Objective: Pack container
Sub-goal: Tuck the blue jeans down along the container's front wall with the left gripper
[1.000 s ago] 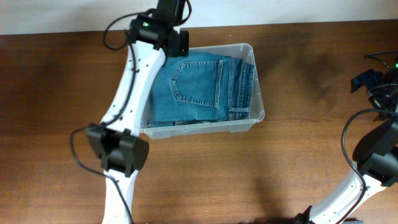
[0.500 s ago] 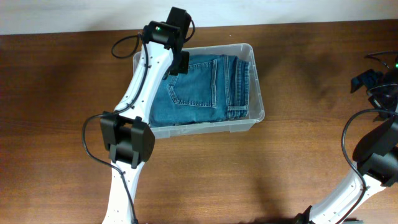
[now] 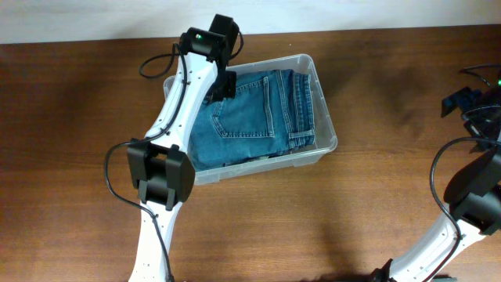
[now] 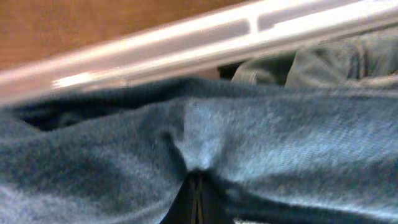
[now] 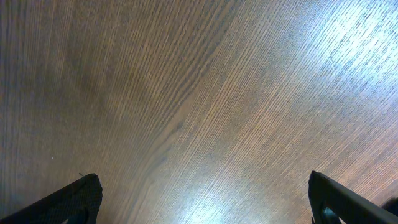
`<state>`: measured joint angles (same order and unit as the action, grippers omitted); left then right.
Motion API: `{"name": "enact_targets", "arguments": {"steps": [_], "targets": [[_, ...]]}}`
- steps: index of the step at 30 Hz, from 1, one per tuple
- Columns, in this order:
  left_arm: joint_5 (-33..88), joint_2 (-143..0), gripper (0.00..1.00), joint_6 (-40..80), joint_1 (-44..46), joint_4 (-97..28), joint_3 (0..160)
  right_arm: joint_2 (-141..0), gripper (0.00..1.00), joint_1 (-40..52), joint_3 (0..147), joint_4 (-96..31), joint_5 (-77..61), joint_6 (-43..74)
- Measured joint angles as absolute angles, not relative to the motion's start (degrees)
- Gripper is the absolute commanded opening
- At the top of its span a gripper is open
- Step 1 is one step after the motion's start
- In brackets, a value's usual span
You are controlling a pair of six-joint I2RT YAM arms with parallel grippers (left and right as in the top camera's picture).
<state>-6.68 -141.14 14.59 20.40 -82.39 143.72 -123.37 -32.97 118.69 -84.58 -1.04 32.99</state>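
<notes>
Jeans [image 3: 250, 113] lie folded inside the container [image 3: 266, 163], far across the table [image 3: 376, 211]; the left tool [image 4: 198, 186], tips together, presses the denim, the right tool [image 5: 205, 199] gapes idle. Packing looks nearly finished

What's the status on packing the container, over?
Left gripper shut, tips in the folded jeans. Right gripper open above the table. Jeans inside the container. Nothing blocking.
</notes>
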Motion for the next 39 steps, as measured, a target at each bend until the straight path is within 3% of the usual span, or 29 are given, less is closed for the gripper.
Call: {"name": "enact_targets", "arguments": {"steps": [6,17,39], "targets": [[-7.4,-141.29,0.01,12.73,20.4,-82.08,144.59,-123.37,0.99,-32.97,118.69,-84.55,-1.04,33.04],[-11.62,-142.15,0.01,11.77,20.53,-86.39,160.68,-123.37,0.98,-32.97,118.69,-84.55,-1.04,33.01],[-12.47,-153.53,0.01,15.66,16.84,-92.09,160.86,-123.37,0.98,-32.97,118.69,-84.55,-1.04,32.99]]}}
